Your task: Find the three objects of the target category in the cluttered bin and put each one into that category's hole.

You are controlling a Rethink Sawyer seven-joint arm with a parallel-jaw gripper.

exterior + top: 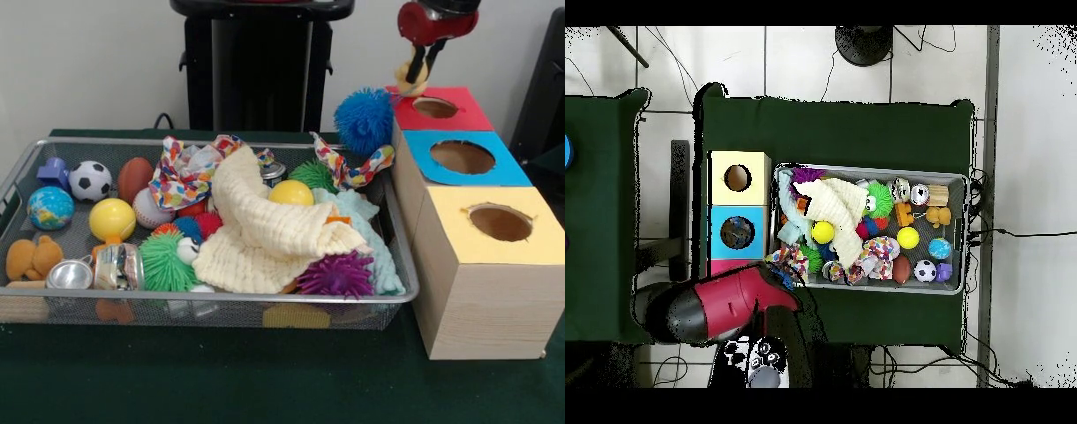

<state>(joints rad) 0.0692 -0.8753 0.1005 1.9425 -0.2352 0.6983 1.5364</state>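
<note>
While moving toward the red box (439, 109) hole | gripper (415, 78) pinches a pale yellowish toy (409, 78) | step: drop-off | next: lower, release into hole | bin (106, 305) awaits further search.

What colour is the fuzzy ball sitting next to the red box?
Blue. The fuzzy ball shows best in the front view.

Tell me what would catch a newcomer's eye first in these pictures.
Probably the wire bin, heaped with bright toys under a crumpled cream cloth, with a fuzzy blue ball perched at its far corner. Beside it stand three wooden boxes topped red, blue and yellow. Just short of the red one's hole, the gripper holds a small pale object.
</note>
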